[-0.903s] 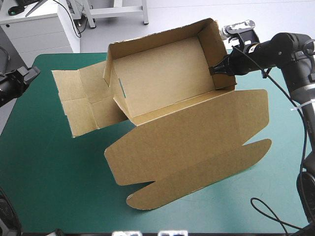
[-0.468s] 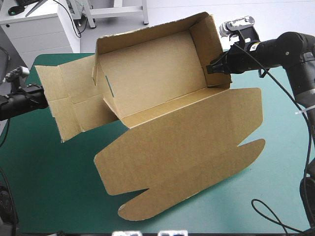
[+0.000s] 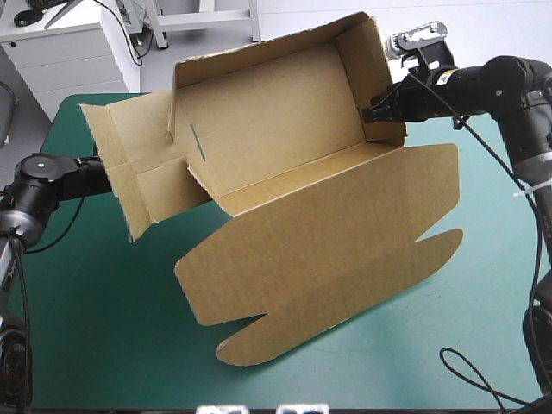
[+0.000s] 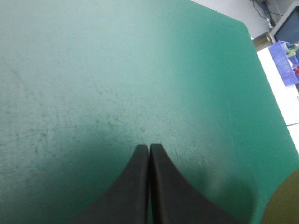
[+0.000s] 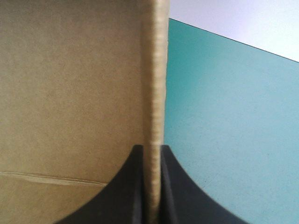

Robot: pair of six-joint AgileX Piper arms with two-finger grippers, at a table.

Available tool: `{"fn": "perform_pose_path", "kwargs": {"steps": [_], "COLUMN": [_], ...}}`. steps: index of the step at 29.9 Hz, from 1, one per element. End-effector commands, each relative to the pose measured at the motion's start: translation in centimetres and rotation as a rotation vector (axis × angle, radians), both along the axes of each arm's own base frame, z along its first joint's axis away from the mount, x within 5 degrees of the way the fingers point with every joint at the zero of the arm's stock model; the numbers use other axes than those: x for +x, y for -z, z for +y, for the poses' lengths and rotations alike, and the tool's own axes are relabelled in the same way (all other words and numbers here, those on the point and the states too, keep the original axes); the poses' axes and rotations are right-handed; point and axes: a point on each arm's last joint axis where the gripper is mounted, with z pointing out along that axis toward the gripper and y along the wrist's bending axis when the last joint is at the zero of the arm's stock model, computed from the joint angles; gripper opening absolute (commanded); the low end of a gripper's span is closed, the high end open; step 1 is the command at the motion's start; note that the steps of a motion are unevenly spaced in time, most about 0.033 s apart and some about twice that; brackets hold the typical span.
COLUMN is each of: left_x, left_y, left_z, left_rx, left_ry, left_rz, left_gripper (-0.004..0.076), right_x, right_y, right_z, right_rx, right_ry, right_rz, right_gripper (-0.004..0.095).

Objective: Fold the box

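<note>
The brown box (image 3: 285, 147) sits tilted over the teal-green tabletop (image 3: 95, 310), its right end wall pinched in the right end effector (image 3: 373, 115); the left end effector (image 4: 149, 147), fingers pressed together and empty, hovers by its left flap

- High: above and behind the robot, facing forward and down; most of the teal-green cover (image 3: 95, 328) and the whole box (image 3: 285, 138) in frame.
- Left wrist: close over bare cover, looking along the left gripper (image 4: 149, 150).
- Right wrist: very close, edge-on to the box wall pinched in the right gripper (image 5: 152, 156); the high view shares that wall.
</note>
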Motion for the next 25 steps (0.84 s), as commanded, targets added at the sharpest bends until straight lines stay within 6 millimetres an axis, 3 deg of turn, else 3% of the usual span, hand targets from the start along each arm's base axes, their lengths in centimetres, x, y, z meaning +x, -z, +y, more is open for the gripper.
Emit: {"fn": "perform_pose_path", "kwargs": {"steps": [1, 10, 16, 25], "left_x": [-1.4, -2.5, -2.8, -2.7], "left_y": [-3.4, -4.8, -4.9, -6.1], "left_z": [-1.2, -3.1, -4.7, -5.0], "left_rx": [-0.074, -0.091, -0.112, -0.203], "left_ry": [0.016, 0.054, 0.111, 0.112], "left_rz": [-0.101, -0.151, -0.143, -0.193], "left_gripper": [-0.0008, -0.0008, -0.0008, -0.0007], "right_x": [-0.5, 1.7, 2.0, 1.9], "right_y": [-2.2, -0.3, 0.0, 0.1], "right_z": [-0.2, -0.1, -0.1, -0.1], "right_rx": [0.047, 0.027, 0.026, 0.017], "right_ry": [0.029, 0.064, 0.064, 0.064], "right_rz": [-0.119, -0.08, -0.071, -0.066], "right_gripper": [-0.0018, -0.0018, -0.0018, -0.0018]}}
